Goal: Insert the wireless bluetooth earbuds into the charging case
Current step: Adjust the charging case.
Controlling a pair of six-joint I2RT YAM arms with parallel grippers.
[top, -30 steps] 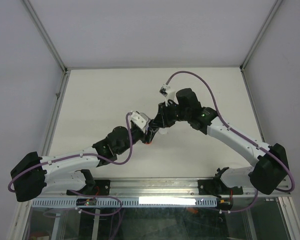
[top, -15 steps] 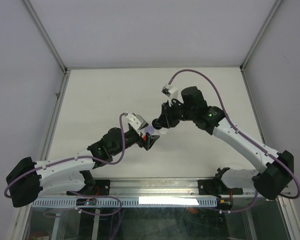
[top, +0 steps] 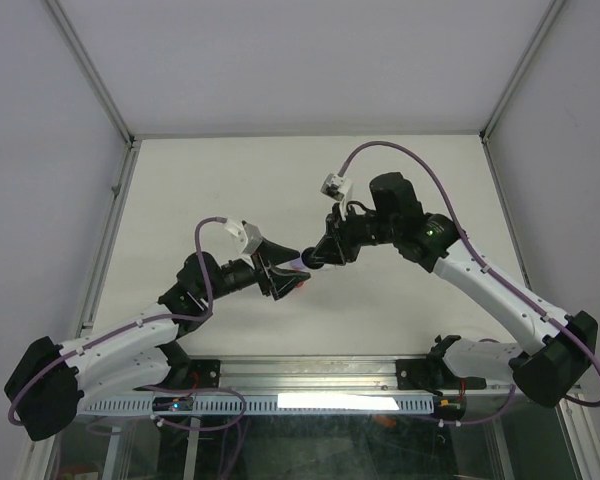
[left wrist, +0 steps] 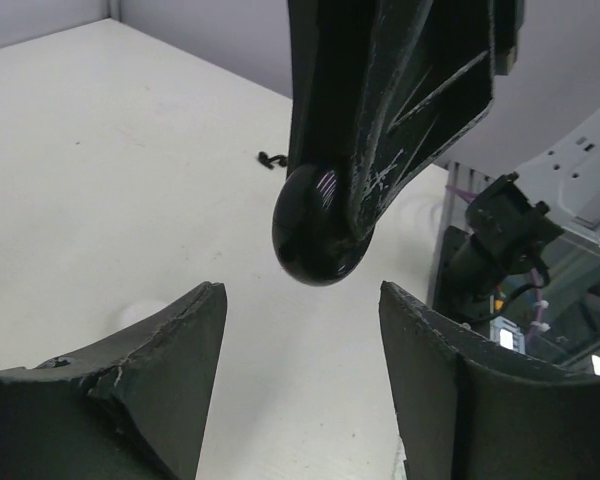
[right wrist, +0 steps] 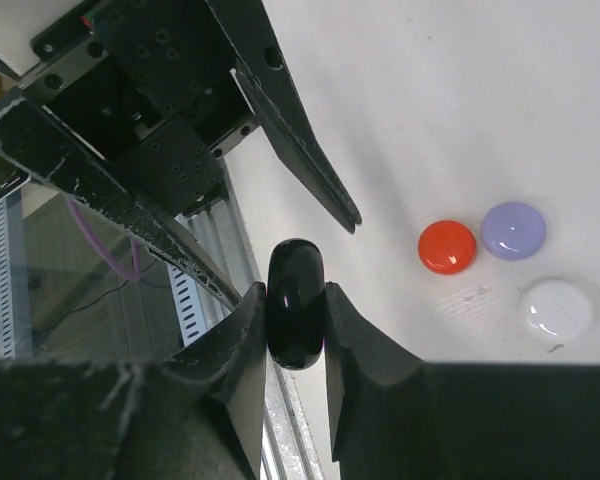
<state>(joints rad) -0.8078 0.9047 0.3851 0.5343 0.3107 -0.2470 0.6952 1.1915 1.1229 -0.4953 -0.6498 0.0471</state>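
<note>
Charging case (right wrist: 296, 315): small black glossy pebble, closed, no lid seam visible. Judged light, rigid and slick, with a rounded shell that could squirt out of a pinch. Best held flat across the two broad faces and clear of the lid half so it can hinge open.

Right gripper (right wrist: 296, 300) is clenched on the case, one finger on each broad face, the lower end of the case poking out past the tips. The case is in the air over the middle of the desk (top: 230, 180), slightly toward the near edge, not touching the surface.

Left gripper (left wrist: 300, 330) is released, fingers spread, nothing between them. Its tips sit just beside the case and apart from it, the gap lined up toward the case.

Pose: the right arm reaches in from the near right corner, elbow raised, wrist turned left and angled down. The left arm comes from the near left corner, forearm low, claw pointing right at the case. The two claws almost meet tip to tip.

On the desk below: red disc (right wrist: 447, 246), purple disc (right wrist: 513, 230), white disc (right wrist: 557, 307), close together. Cannot tell what they are. No earbuds identifiable.
</note>
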